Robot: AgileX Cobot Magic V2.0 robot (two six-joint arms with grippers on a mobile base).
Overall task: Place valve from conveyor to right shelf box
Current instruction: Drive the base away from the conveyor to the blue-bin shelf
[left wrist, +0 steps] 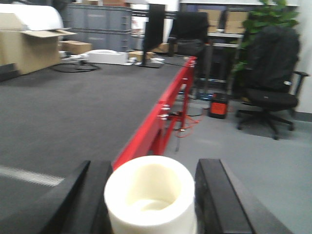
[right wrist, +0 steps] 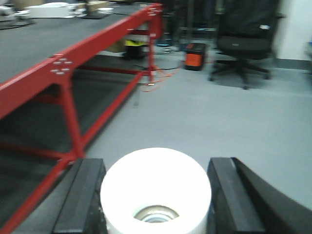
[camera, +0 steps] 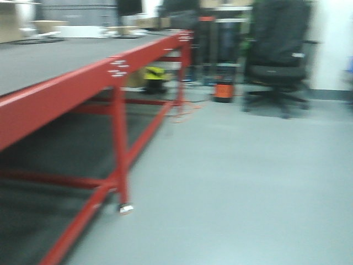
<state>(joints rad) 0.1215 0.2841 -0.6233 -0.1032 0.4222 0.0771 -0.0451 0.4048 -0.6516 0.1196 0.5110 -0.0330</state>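
On my left wrist camera a cream cylinder (left wrist: 150,195), hollow and open at the top, sits between the two black fingers (left wrist: 90,195) of the left gripper (left wrist: 151,168). I take it for a valve. The fingers are spread wide and each one lies against a side of the cylinder, so the gripper pinches it. Behind it the red rail (left wrist: 156,122) at the right edge of the conveyor (left wrist: 73,112) runs away from me, with the dark grey belt on its left.

On the right wrist camera the right gripper (right wrist: 156,163) does the same. Its fingers (right wrist: 80,195) are far apart and press on a white cylinder (right wrist: 156,185). This one has a round hole with a metal-looking ring inside. It hangs above the grey floor (right wrist: 219,112), and the red frame of the conveyor is to its left.

At the far left corner of the belt stands an open cardboard box (left wrist: 29,48) with its flaps up; I cannot see what is in it. Near it lie a smaller closed carton (left wrist: 75,47) and a flat white box (left wrist: 108,57). Grey crates (left wrist: 97,22) are stacked behind them, and their content is hidden.

Beyond the far end of the conveyor I see an orange box (left wrist: 218,106) on the floor. A black office chair (left wrist: 270,73) and a green plant (left wrist: 268,17) are near it. All views are blurred.
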